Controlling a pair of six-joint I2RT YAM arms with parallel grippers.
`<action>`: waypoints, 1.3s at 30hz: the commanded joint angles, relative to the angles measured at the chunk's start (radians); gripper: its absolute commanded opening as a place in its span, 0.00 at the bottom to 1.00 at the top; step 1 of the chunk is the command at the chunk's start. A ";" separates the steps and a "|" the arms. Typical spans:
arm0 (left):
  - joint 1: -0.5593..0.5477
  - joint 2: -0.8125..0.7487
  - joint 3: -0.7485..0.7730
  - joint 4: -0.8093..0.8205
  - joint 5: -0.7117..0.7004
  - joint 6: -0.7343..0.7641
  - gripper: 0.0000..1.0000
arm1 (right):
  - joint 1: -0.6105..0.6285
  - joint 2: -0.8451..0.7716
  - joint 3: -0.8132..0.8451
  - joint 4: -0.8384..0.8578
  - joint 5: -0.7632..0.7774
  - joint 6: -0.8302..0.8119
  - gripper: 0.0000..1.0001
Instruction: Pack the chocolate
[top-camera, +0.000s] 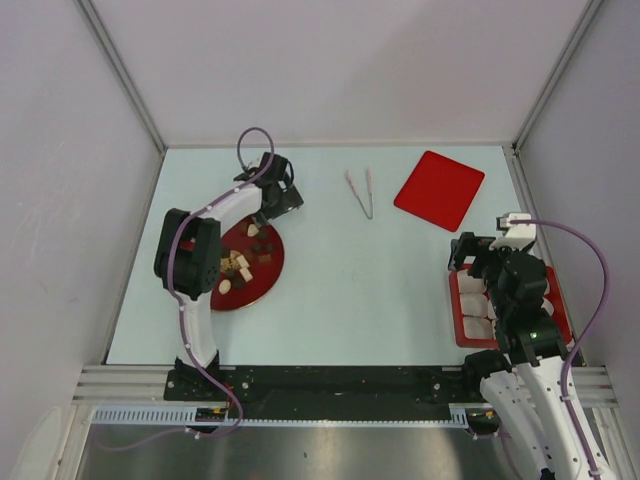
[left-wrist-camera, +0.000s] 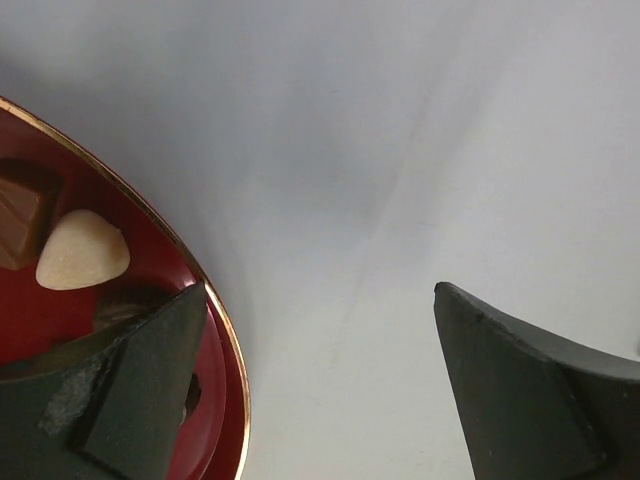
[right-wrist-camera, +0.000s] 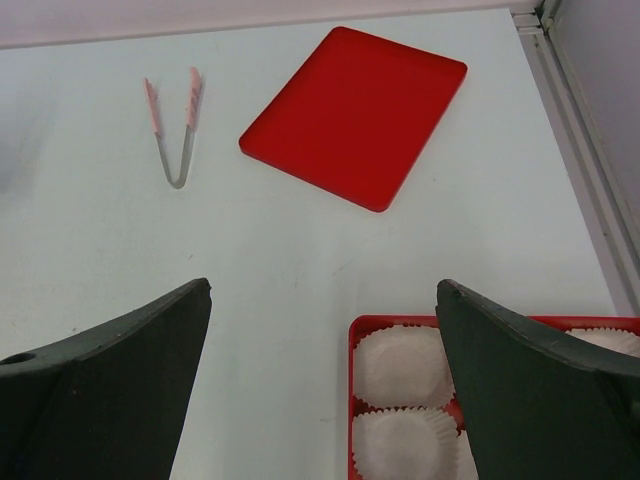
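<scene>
The chocolate (top-camera: 243, 262) lies as a heap of dark brown and cream pieces on a round red plate (top-camera: 268, 287) at the left. In the left wrist view a brown cube (left-wrist-camera: 20, 208) and a cream piece (left-wrist-camera: 82, 250) show on the gold-rimmed plate (left-wrist-camera: 222, 372). My left gripper (top-camera: 284, 196) (left-wrist-camera: 320, 288) hangs open just past the plate's far edge, holding nothing. Over the near right, my right gripper (top-camera: 466, 250) (right-wrist-camera: 324, 285) stands open above the far end of a red box (top-camera: 455, 312) (right-wrist-camera: 352, 400) lined with white paper cups (right-wrist-camera: 400, 365). All the cups in view are empty.
Pink-handled metal tongs (top-camera: 360, 191) (right-wrist-camera: 172, 130) lie at the back middle of the table. A flat red lid (top-camera: 438, 188) (right-wrist-camera: 355, 115) lies at the back right. White walls with metal rails close in the table on three sides.
</scene>
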 joint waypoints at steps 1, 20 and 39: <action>-0.033 0.072 0.174 0.054 0.096 0.008 1.00 | 0.003 0.016 0.002 0.040 0.028 0.032 1.00; -0.059 -0.466 -0.082 0.192 0.055 0.252 1.00 | -0.069 0.206 0.071 -0.197 0.003 0.292 1.00; -0.060 -1.313 -0.744 0.270 -0.184 0.587 1.00 | -0.028 0.605 0.104 -0.217 -0.066 0.424 1.00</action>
